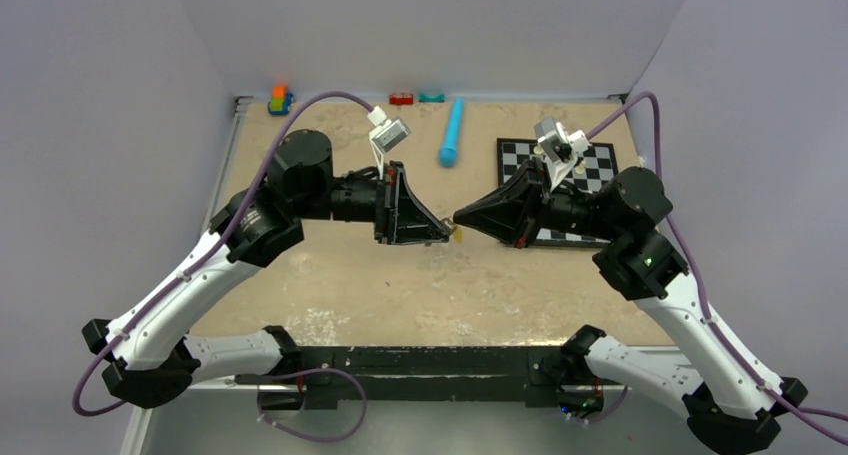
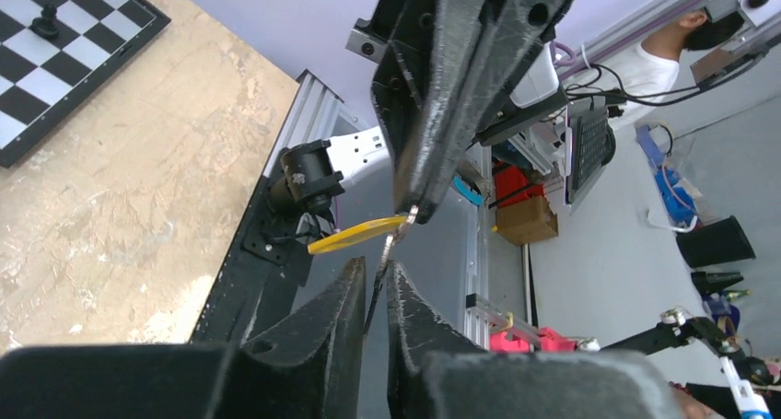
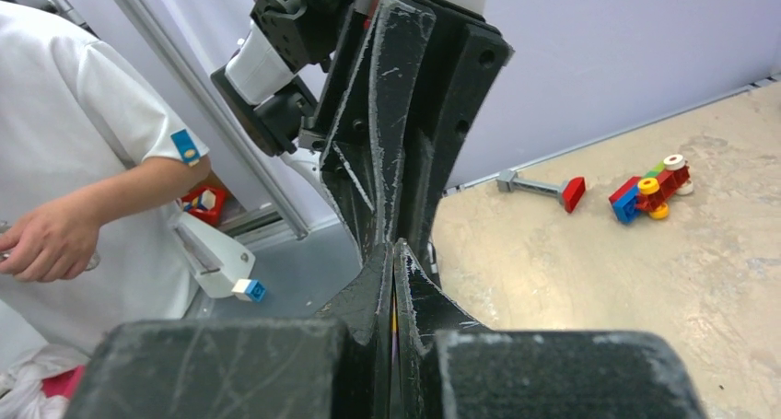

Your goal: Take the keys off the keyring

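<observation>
Both grippers meet tip to tip above the middle of the table. My right gripper (image 1: 458,217) is shut, pinching the small silvery keyring (image 2: 411,216) at its tips. A yellow key (image 2: 357,236) tag sticks out sideways from the ring. It shows as a yellow speck in the top view (image 1: 457,235) and as a yellow sliver between the right fingers (image 3: 394,322). A silvery-grey key (image 2: 385,262) hangs edge-on from the ring, down into the narrow gap of my left gripper (image 2: 376,267). The left jaws stand slightly apart on either side of it. I cannot tell if either finger touches it.
A chessboard (image 1: 585,170) lies at the back right under the right arm, with a black pawn (image 2: 46,20) on it. A blue cylinder (image 1: 452,135) lies at the back centre. Small toy bricks (image 1: 280,100) sit along the back wall. A person in white (image 3: 83,189) stands beyond the table's near edge.
</observation>
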Tool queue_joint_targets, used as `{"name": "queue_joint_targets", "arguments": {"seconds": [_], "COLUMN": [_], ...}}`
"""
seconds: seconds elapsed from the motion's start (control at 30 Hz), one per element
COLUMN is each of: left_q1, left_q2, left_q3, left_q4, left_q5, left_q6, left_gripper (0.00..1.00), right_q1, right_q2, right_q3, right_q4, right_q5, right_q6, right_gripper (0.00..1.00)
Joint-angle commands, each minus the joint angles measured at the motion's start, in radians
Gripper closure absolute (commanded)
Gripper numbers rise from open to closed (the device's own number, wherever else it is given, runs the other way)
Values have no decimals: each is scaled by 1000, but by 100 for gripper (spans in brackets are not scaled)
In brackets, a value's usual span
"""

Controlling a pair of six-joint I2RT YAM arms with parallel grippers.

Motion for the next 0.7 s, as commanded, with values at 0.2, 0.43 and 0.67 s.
{"name": "queue_joint_targets", "arguments": {"seconds": [0.2,0.43,0.67], "left_q1": [4,3,4], "left_q2": [-24,-36,-37], "left_q3": [14,35,37], "left_q4": [0,-71,-127], "left_q5": [1,-13,-5], "left_q6": [19,54,79], "left_gripper": [99,100,100], "right_q1": [3,2,3], "right_q2": [-33,-58,-53], "right_q3": [8,-3,-13], "right_q4": [-29,-84,-122], "right_q5": [16,9,-22], "right_q6": [-30,-53,-58], "right_gripper": [100,100,100]}}
